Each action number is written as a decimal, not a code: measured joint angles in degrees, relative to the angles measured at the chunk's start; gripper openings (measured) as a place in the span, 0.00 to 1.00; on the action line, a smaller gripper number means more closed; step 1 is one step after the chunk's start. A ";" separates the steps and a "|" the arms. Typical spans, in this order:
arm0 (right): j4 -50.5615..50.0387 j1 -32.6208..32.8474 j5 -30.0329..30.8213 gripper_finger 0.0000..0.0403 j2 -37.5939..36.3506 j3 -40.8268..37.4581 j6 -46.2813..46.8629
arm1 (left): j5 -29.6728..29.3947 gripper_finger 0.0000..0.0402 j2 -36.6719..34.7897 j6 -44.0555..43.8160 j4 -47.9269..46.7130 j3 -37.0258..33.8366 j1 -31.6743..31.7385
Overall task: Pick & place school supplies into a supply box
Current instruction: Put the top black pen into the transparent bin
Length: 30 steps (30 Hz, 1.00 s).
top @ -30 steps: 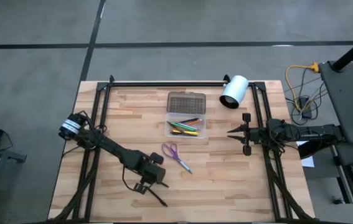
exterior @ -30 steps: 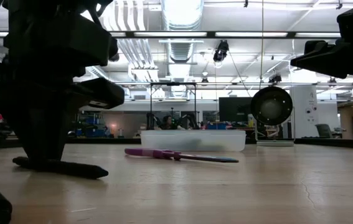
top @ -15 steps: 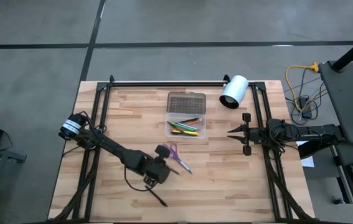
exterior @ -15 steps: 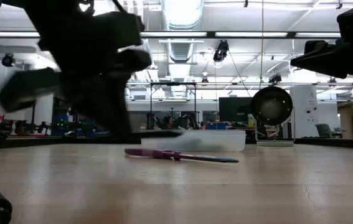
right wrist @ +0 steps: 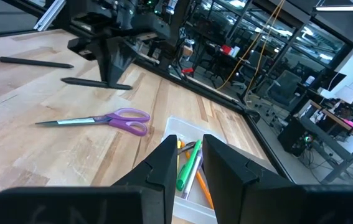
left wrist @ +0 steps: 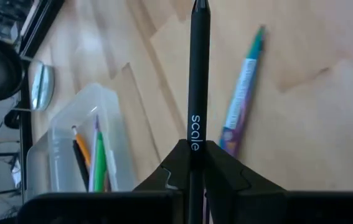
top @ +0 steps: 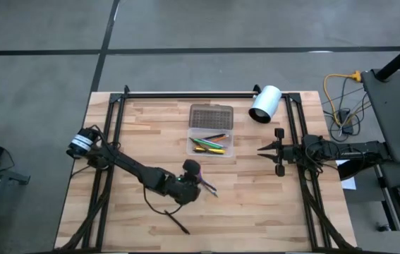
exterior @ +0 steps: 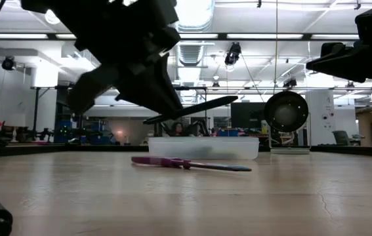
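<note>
- A loose black pen (top: pixel 176 223) is seen lying on the wooden table (top: pixel 256 204) near the front edge, apart from everything else.
- The left gripper (top: pixel 194 181) is held above the table, just over the handle end of the purple-handled scissors (top: pixel 204 182); its fingers are clamped on a black pen marked "scale" (left wrist: pixel 197 81), which is raised off the wood in the low view.
- The scissors are laid flat on the table, in front of the supply box (top: pixel 211 143).
- The open supply box is placed mid-table, with green, yellow, orange and black pens inside and its dotted lid (top: pixel 211 116) folded back.
- The right gripper (top: pixel 264 148) is parked beside the box's right side, holding nothing, its fingers narrowly parted.
- A white cylinder (top: pixel 264 104) is lying at the far right corner.
</note>
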 joint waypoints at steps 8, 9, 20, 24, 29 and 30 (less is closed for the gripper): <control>0.00 0.02 0.00 0.17 0.00 0.00 0.00 | -0.08 0.03 -0.07 0.03 0.73 -0.04 3.84; 0.00 0.01 0.01 0.17 0.00 0.00 -0.02 | -0.23 0.03 -0.07 0.03 0.85 -0.04 4.32; 0.00 0.02 0.02 0.17 0.00 0.02 0.00 | -1.46 0.03 -0.09 4.01 4.91 -0.11 9.29; 0.00 0.01 0.02 0.17 0.00 0.00 0.00 | -1.39 0.03 -0.09 5.92 6.82 -0.13 11.15; 0.00 0.01 0.02 0.17 0.00 0.01 0.00 | -1.33 0.03 -0.09 7.82 7.86 -0.13 13.67; -0.02 0.01 0.01 0.17 0.00 0.01 0.00 | -1.25 0.03 -0.09 8.20 8.27 -0.13 14.25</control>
